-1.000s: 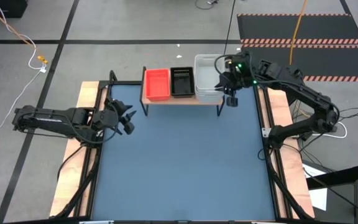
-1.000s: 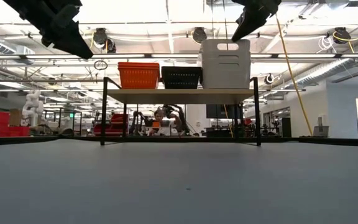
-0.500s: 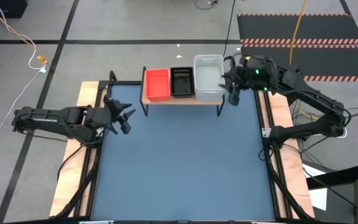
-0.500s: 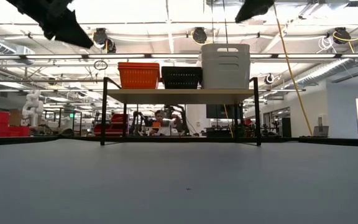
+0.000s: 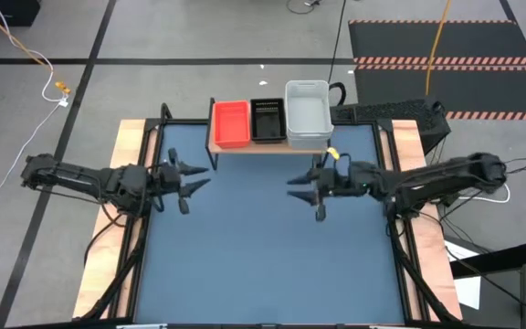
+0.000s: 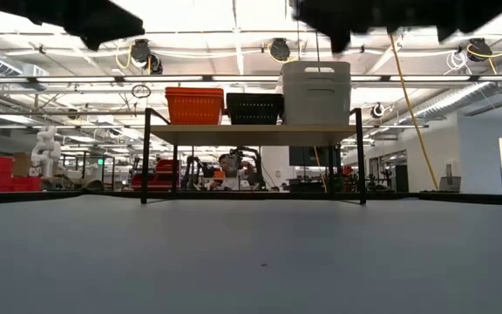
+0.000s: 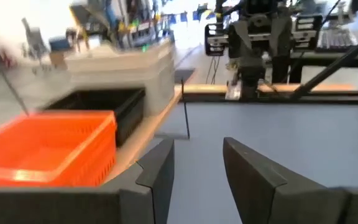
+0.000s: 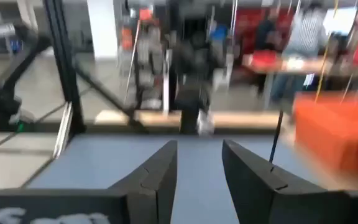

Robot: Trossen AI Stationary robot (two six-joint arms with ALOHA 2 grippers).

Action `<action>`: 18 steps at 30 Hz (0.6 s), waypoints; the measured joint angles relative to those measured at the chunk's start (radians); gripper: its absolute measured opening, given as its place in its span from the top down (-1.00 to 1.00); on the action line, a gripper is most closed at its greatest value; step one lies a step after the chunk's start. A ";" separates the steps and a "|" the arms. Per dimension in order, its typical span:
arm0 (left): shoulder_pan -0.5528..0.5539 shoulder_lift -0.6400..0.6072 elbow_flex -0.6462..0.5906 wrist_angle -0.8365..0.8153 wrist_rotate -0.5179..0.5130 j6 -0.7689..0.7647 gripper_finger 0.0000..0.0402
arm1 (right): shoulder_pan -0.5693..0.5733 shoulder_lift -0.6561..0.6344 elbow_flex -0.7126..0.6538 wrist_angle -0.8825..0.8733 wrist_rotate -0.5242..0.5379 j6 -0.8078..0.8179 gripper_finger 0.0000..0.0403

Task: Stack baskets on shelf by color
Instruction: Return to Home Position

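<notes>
The shelf [image 5: 268, 146] stands at the table's far edge on thin black legs [image 6: 145, 157]. On its wooden top, side by side, rest the red-orange baskets [image 5: 231, 123], the black slatted baskets [image 5: 267, 120] and the taller white-grey baskets [image 5: 307, 113]. Each colour shows as one pile. My left gripper [image 5: 197, 176] hovers open over the table's left part, pointing right, and sees the piles [image 7: 48, 146]. My right gripper [image 5: 292, 186] hovers open right of the table's middle, pointing left, near side of the shelf. Both hold nothing.
Wooden side boards [image 5: 126, 164] run along the table's left and right edges. The blue table top [image 5: 263, 256] spreads out on the near side of both grippers. In the low view both arms show only as dark shapes [image 6: 94, 17] along the top. The room lies behind.
My right gripper has left the white-grey baskets on the shelf, swung toward the table's near edge and left, and turned to point left over the table. My left gripper has moved slightly right and levelled out, pointing right. The baskets have stayed in place.
</notes>
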 joint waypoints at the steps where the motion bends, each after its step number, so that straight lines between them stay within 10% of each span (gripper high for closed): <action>1: 0.001 -0.006 0.000 -0.025 -0.004 -0.028 0.30 | 0.007 0.004 -0.023 -0.009 -0.002 0.013 0.41; 18: 0.015 -0.292 -0.170 -0.102 -0.066 -0.086 0.30 | 0.017 -0.594 -0.310 -0.300 -0.151 0.074 0.61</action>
